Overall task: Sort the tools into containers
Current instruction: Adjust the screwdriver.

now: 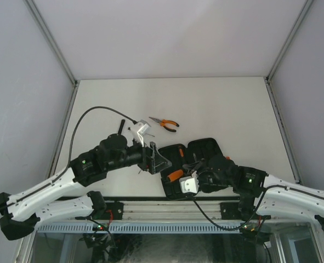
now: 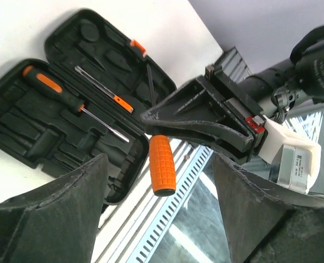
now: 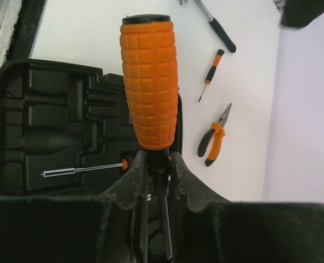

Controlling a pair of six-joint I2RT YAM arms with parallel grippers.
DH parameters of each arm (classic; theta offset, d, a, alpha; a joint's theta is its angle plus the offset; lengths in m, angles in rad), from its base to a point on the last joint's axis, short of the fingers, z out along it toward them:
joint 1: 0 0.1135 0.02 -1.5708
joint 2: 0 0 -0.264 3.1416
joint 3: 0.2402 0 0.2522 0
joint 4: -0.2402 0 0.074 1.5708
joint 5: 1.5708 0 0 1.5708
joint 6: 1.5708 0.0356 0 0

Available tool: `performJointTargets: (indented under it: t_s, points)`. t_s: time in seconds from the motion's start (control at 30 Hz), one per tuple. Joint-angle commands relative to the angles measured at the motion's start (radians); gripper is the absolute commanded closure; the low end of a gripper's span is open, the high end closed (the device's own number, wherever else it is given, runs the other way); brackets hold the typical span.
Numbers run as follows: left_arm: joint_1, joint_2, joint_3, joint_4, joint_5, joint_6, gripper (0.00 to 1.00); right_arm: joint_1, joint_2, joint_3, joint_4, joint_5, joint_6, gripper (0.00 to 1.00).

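The black tool case (image 1: 203, 156) lies open near the front edge; it also shows in the left wrist view (image 2: 19, 126) and the right wrist view (image 3: 46, 120). My right gripper (image 3: 157, 160) is shut on the black neck of a thick orange-handled screwdriver (image 3: 149, 82), held above the case (image 1: 175, 175). That screwdriver (image 2: 162, 164) hangs in front of my open, empty left gripper (image 2: 162, 219), which hovers at the case's left edge (image 1: 162, 160). An orange-and-black screwdriver (image 2: 52, 87) and a thin one (image 2: 104, 89) lie in the case. Needle-nose pliers (image 1: 165, 124) lie on the table behind.
A hammer (image 1: 139, 131) lies left of the pliers. In the right wrist view a small screwdriver (image 3: 210, 74) and the hammer's black handle (image 3: 221, 34) lie beyond the pliers (image 3: 214, 138). The slotted front rail (image 1: 167, 226) runs below the case. Grey walls enclose the table.
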Motion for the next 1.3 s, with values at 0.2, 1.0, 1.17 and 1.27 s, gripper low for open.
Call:
performJointTargets:
  t_s: [0.2, 1.0, 1.17, 1.27]
  points:
    - [-0.093, 0.159, 0.019, 0.075, 0.092, 0.046, 0.24, 0.049, -0.005, 0.060, 0.064, 0.051, -0.171, 1.00]
    - [-0.125, 0.222, -0.031, 0.087, 0.061, 0.032, 1.00, 0.078, -0.073, 0.060, 0.053, 0.089, -0.174, 0.73]
    - [-0.122, 0.199, -0.034, 0.061, -0.037, 0.024, 1.00, 0.080, -0.131, 0.060, 0.067, 0.064, -0.113, 0.50]
    - [-0.114, 0.183, -0.035, 0.053, -0.086, 0.024, 1.00, 0.080, -0.156, 0.059, 0.077, 0.066, -0.018, 0.42]
